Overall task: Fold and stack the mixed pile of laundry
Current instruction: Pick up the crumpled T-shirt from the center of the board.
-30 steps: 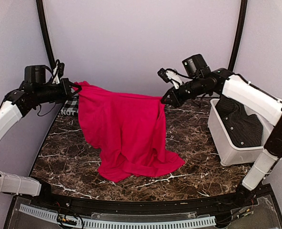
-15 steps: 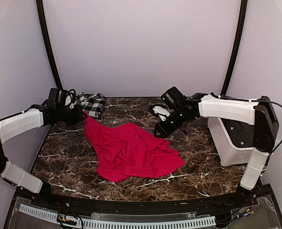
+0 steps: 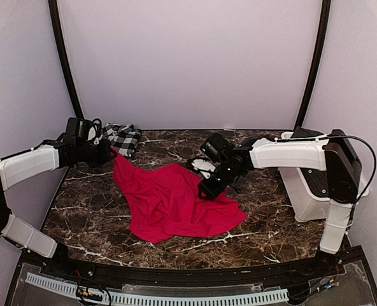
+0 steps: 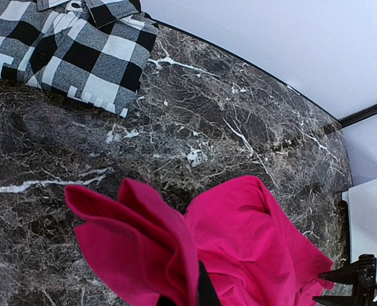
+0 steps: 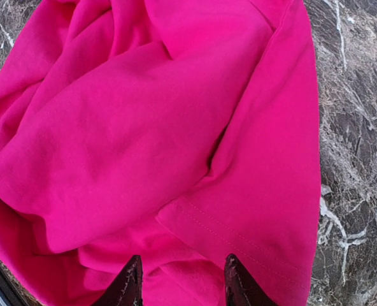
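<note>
The red garment lies crumpled in a loose heap at the middle of the dark marbled surface. Its far-left corner is drawn up off the surface and bunched. The left fingers are clamped together on that corner. The right fingers stand apart, pointing down at the garment's right-hand edge, with a hemmed fold directly below the tips; whether they touch the cloth cannot be told. The checked garment, black and white with white lettering, lies flat at the far-left corner of the surface, apart from the red one. A white bin stands at the right edge.
</note>
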